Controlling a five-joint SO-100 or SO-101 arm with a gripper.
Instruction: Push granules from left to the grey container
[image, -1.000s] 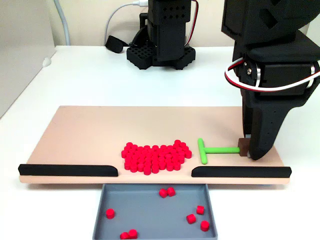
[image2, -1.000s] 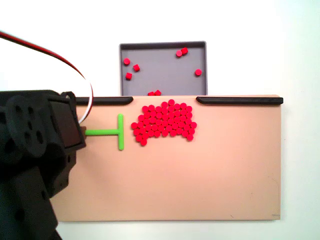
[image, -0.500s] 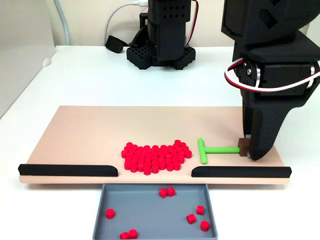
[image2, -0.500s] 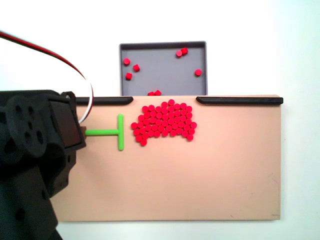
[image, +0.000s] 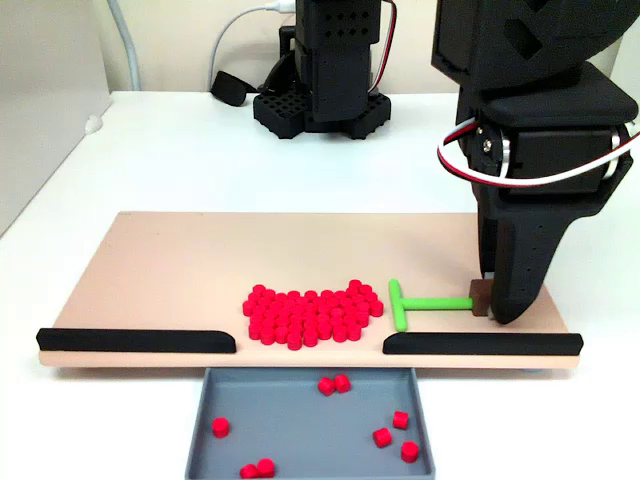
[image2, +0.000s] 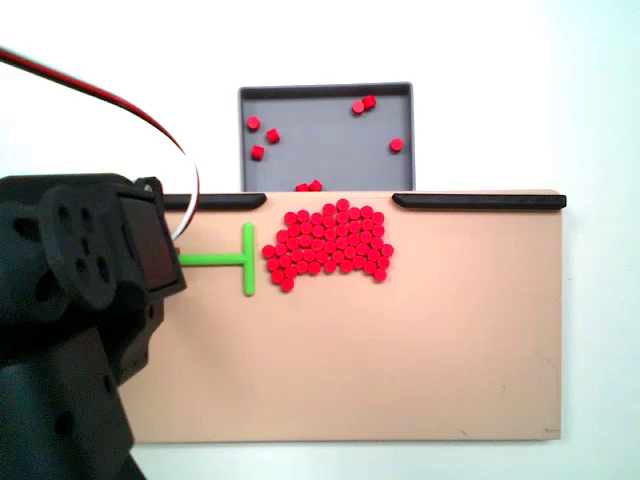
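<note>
A flat patch of matte red granules (image: 313, 314) (image2: 327, 245), short cylindrical pellets packed edge to edge, lies on a smooth tan board (image: 180, 270) (image2: 400, 380), close to the gap between two black strips (image: 137, 341) (image2: 478, 201) along one long edge. Beyond that gap sits the shallow slate-grey tray (image: 300, 425) (image2: 325, 150) with low walls, holding a scatter of loose pellets. A green T-shaped pusher (image: 412, 303) (image2: 232, 260) rests with its crossbar just beside the patch. The black gripper (image: 490, 305) stands at the handle's small brown end block; its fingers pinch it.
</note>
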